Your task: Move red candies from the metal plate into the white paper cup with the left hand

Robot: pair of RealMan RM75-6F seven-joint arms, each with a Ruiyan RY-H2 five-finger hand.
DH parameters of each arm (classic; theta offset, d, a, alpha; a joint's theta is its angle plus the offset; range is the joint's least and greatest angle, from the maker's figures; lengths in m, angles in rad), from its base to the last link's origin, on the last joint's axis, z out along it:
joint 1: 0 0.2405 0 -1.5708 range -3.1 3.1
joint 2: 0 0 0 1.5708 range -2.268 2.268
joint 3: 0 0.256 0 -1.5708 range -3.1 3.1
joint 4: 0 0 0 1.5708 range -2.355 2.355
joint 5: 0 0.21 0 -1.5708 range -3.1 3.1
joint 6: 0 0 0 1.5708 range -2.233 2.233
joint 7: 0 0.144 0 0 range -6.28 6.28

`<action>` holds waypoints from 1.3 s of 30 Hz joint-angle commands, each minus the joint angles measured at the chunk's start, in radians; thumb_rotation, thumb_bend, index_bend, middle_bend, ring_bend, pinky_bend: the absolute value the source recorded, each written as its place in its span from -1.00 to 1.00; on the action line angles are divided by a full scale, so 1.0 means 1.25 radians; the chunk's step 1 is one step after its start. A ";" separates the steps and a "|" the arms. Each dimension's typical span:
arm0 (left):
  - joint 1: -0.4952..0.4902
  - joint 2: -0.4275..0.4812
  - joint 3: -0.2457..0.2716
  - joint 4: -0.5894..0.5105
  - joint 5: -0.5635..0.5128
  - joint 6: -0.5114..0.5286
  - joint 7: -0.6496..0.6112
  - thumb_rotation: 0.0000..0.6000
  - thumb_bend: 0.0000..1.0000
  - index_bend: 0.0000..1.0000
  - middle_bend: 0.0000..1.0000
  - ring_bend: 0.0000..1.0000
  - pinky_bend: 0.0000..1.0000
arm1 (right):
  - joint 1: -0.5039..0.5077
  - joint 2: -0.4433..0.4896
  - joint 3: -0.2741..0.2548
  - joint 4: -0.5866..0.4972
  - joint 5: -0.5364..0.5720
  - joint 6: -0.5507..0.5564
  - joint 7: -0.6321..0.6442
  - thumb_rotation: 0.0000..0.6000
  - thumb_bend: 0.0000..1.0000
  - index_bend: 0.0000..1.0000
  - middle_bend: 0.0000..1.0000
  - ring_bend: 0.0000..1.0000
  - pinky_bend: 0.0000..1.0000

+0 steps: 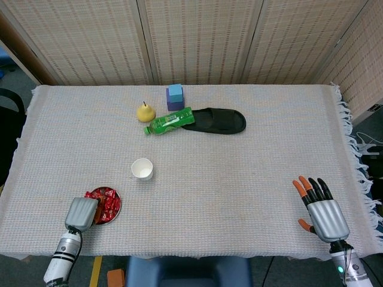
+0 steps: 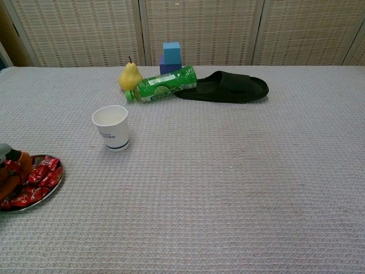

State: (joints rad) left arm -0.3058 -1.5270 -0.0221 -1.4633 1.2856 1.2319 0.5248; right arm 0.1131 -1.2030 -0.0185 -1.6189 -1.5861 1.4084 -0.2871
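**Grey-backed hands, orange and black fingers**

The left hand (image 1: 82, 213), at about 7 o'clock in the head view, has a ribbed, rounded silver-grey back shell. Its forearm below is white with black bands. In the chest view its fingers (image 2: 12, 171) show orange. The right hand (image 1: 321, 211), at 4 o'clock, has a ribbed grey shell, black fingers with orange ones beside them, and a small green light at the wrist.

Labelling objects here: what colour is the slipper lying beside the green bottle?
Black; the black slipper shows best in the chest view.
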 commanded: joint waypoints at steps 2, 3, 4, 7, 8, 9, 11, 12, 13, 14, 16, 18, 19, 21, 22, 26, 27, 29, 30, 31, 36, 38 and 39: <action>0.003 0.005 0.000 -0.012 0.008 0.014 0.009 1.00 0.19 0.28 1.00 1.00 1.00 | 0.000 0.000 0.000 0.000 0.000 0.000 0.001 1.00 -0.88 -1.00 -1.00 -1.00 -1.00; 0.003 0.007 -0.001 -0.015 0.007 0.016 0.011 1.00 0.19 0.28 1.00 1.00 1.00 | 0.000 0.001 0.000 0.000 0.000 0.000 0.001 1.00 -0.88 -1.00 -1.00 -1.00 -1.00; 0.003 0.008 -0.001 -0.017 0.007 0.017 0.012 1.00 0.19 0.28 1.00 1.00 1.00 | 0.000 0.001 0.000 0.000 0.000 0.000 0.002 1.00 -0.88 -1.00 -1.00 -1.00 -1.00; 0.005 0.010 -0.001 -0.022 0.010 0.024 0.015 1.00 0.19 0.28 1.00 1.00 1.00 | -0.001 0.002 -0.001 0.000 -0.003 0.003 0.003 1.00 -0.88 -1.00 -1.00 -1.00 -1.00; 0.006 0.011 -0.001 -0.025 0.013 0.028 0.015 1.00 0.19 0.28 1.00 1.00 1.00 | -0.001 0.002 -0.001 -0.001 -0.005 0.003 0.003 1.00 -0.88 -1.00 -1.00 -1.00 -1.00; 0.007 0.012 -0.001 -0.028 0.015 0.031 0.016 1.00 0.19 0.28 1.00 1.00 1.00 | -0.002 0.002 -0.002 -0.001 -0.006 0.004 0.004 1.00 -0.88 -1.00 -1.00 -1.00 -1.00; 0.008 0.014 -0.001 -0.035 0.021 0.038 0.019 1.00 0.19 0.28 1.00 1.00 1.00 | -0.002 0.002 -0.002 -0.001 -0.007 0.005 0.004 1.00 -0.88 -1.00 -1.00 -1.00 -1.00; 0.009 0.016 0.000 -0.039 0.023 0.041 0.021 1.00 0.19 0.28 1.00 1.00 1.00 | -0.002 0.003 -0.003 -0.001 -0.008 0.005 0.005 1.00 -0.88 -1.00 -1.00 -1.00 -1.00; 0.009 0.017 0.000 -0.043 0.024 0.043 0.023 1.00 0.19 0.28 1.00 1.00 1.00 | -0.002 0.003 -0.003 -0.001 -0.008 0.005 0.005 1.00 -0.88 -1.00 -1.00 -1.00 -1.00; 0.010 0.017 0.000 -0.046 0.026 0.045 0.024 1.00 0.19 0.28 1.00 1.00 1.00 | -0.002 0.003 -0.003 -0.001 -0.009 0.005 0.006 1.00 -0.88 -1.00 -1.00 -1.00 -1.00; 0.010 0.018 -0.001 -0.052 0.031 0.051 0.027 1.00 0.19 0.28 1.00 1.00 1.00 | -0.003 0.004 -0.004 -0.001 -0.010 0.006 0.007 1.00 -0.88 -1.00 -1.00 -1.00 -1.00; 0.010 0.020 -0.003 -0.060 0.035 0.057 0.029 1.00 0.19 0.28 1.00 1.00 1.00 | -0.003 0.005 -0.004 -0.001 -0.012 0.007 0.009 1.00 -0.88 -1.00 -1.00 -1.00 -1.00; 0.010 0.021 -0.006 -0.065 0.037 0.060 0.030 1.00 0.19 0.28 1.00 1.00 1.00 | -0.004 0.006 -0.005 -0.002 -0.013 0.008 0.010 1.00 -0.88 -1.00 -1.00 -1.00 -1.00; 0.007 0.027 -0.014 -0.081 0.044 0.071 0.033 1.00 0.18 0.28 1.00 1.00 1.00 | -0.004 0.007 -0.004 -0.002 -0.014 0.011 0.012 1.00 -0.88 -1.00 -1.00 -1.00 -1.00; 0.005 0.030 -0.018 -0.089 0.047 0.075 0.033 1.00 0.18 0.28 1.00 1.00 1.00 | -0.004 0.007 -0.004 -0.001 -0.013 0.011 0.013 1.00 -0.88 -1.00 -1.00 -1.00 -1.00; -0.010 0.044 -0.043 -0.133 0.065 0.087 0.040 1.00 0.18 0.28 1.00 1.00 1.00 | -0.003 0.003 0.003 0.005 -0.013 0.016 0.019 1.00 -0.88 -1.00 -1.00 -1.00 -1.00; -0.018 0.048 -0.052 -0.146 0.068 0.086 0.044 1.00 0.19 0.28 1.00 1.00 1.00 | -0.003 -0.002 0.006 0.010 -0.017 0.023 0.023 1.00 -0.88 -1.00 -1.00 -1.00 -1.00; -0.034 0.051 -0.067 -0.163 0.069 0.078 0.054 1.00 0.19 0.28 1.00 1.00 1.00 | -0.003 -0.011 0.011 0.022 -0.026 0.036 0.032 1.00 -0.88 -1.00 -1.00 -1.00 -1.00; -0.046 0.050 -0.078 -0.172 0.066 0.070 0.064 1.00 0.19 0.28 1.00 1.00 1.00 | -0.003 -0.015 0.013 0.030 -0.032 0.045 0.038 1.00 -0.88 -1.00 -1.00 -1.00 -1.00; -0.056 0.049 -0.086 -0.178 0.063 0.062 0.072 1.00 0.19 0.28 1.00 1.00 1.00 | -0.004 -0.019 0.015 0.035 -0.035 0.051 0.043 1.00 -0.88 -1.00 -1.00 -1.00 -1.00; -0.119 0.031 -0.130 -0.206 0.016 0.004 0.138 1.00 0.19 0.28 1.00 1.00 1.00 | -0.004 -0.028 0.023 0.048 -0.023 0.052 0.042 1.00 -0.88 -1.00 -1.00 -1.00 -1.00; -0.141 0.019 -0.144 -0.205 0.002 -0.013 0.158 1.00 0.19 0.28 1.00 1.00 1.00 | -0.001 -0.028 0.026 0.049 -0.014 0.044 0.041 1.00 -0.88 -1.00 -1.00 -1.00 -1.00; -0.157 0.009 -0.153 -0.201 -0.009 -0.023 0.168 1.00 0.19 0.28 1.00 1.00 1.00 | 0.000 -0.029 0.028 0.050 -0.007 0.039 0.041 1.00 -0.88 -1.00 -1.00 -1.00 -1.00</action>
State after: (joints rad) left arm -0.4729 -1.4958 -0.1909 -1.7134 1.2982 1.2273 0.7114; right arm 0.1110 -1.2381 0.0134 -1.5578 -1.6020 1.4634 -0.2347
